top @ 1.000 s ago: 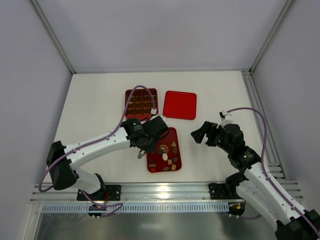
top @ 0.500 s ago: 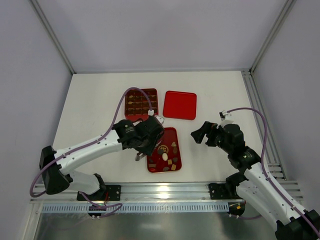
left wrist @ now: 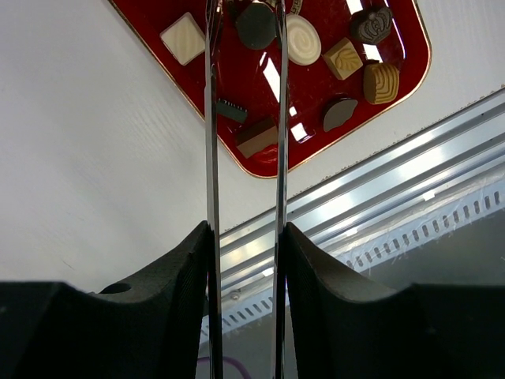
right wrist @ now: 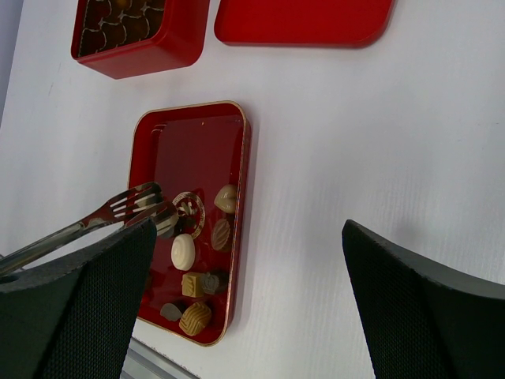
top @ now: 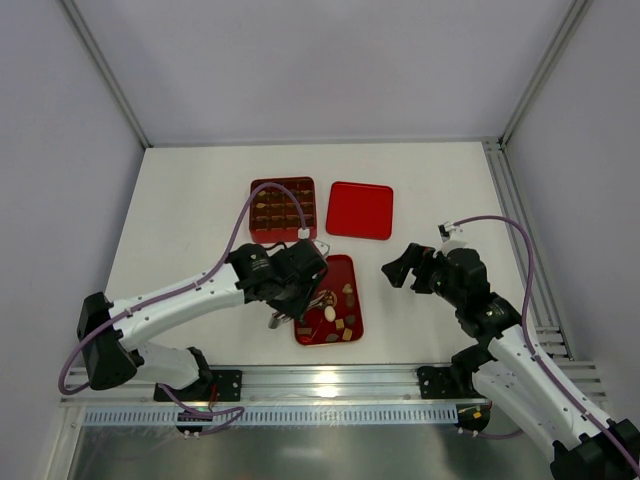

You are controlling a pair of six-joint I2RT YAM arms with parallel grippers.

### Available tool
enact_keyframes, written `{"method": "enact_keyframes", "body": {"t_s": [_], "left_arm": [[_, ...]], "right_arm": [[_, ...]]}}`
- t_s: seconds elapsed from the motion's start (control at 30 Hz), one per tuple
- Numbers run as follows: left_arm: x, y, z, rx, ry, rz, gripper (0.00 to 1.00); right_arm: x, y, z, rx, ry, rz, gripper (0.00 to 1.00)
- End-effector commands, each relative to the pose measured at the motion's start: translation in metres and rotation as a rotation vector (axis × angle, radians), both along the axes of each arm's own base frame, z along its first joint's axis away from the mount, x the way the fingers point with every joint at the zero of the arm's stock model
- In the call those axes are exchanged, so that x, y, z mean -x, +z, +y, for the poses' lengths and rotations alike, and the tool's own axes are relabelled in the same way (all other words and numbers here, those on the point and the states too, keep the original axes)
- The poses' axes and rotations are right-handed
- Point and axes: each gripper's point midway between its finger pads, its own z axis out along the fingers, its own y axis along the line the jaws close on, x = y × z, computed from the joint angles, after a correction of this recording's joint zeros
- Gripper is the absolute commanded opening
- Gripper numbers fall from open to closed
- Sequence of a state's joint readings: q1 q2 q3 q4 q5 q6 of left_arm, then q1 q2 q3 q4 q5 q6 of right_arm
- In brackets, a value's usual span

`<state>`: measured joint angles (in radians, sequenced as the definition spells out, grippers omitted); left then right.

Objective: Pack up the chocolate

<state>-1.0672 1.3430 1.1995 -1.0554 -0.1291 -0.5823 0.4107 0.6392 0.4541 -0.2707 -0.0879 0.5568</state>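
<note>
Several chocolate pieces (top: 335, 310), dark, tan and cream-white, lie on a flat red tray (top: 344, 264). My left gripper (top: 292, 276) is shut on metal tongs (left wrist: 208, 158). In the left wrist view the gripper (left wrist: 245, 237) holds the two blades apart, and their tips stand on either side of a dark round piece (left wrist: 256, 25) on the tray (left wrist: 237, 83). I cannot tell if they touch it. My right gripper (top: 400, 268) is open and empty above the table, right of the tray. The right wrist view shows the tong tips (right wrist: 134, 207) beside a cream round piece (right wrist: 183, 251).
A red box with grid compartments (top: 282, 208), some holding chocolates, stands behind the tray. A flat red lid (top: 360, 210) lies to its right. A metal rail (top: 320, 380) runs along the near table edge.
My left gripper has shifted slightly and the tongs have swung over the left part of the tray, among the pieces. The right arm has not moved.
</note>
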Motion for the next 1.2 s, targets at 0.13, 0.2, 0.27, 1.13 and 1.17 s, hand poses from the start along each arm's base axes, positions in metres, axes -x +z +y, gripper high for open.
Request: {"method": "enact_keyframes", "body": {"t_s": [0.13,0.2,0.27,1.13,1.17], "left_arm": [[0.005,0.004,-0.004,0.033,-0.042,0.001,0.41],[0.006,0.003,-0.003,0.028,-0.043,0.002,0.41],[0.007,0.002,-0.003,0.030,-0.046,0.005,0.41],[0.010,-0.005,-0.002,-0.025,-0.084,0.027,0.40],[0.010,-0.005,-0.001,-0.031,-0.084,0.025,0.39]], "right_arm": [[-0.004,0.010,0.000,-0.015,-0.018,-0.034,1.00],[-0.005,0.011,0.000,-0.015,-0.017,-0.036,1.00],[-0.005,0.011,0.000,-0.015,-0.017,-0.036,1.00],[-0.006,0.007,0.000,-0.011,-0.018,-0.030,1.00],[-0.006,0.007,0.000,-0.014,-0.020,-0.028,1.00]]}}
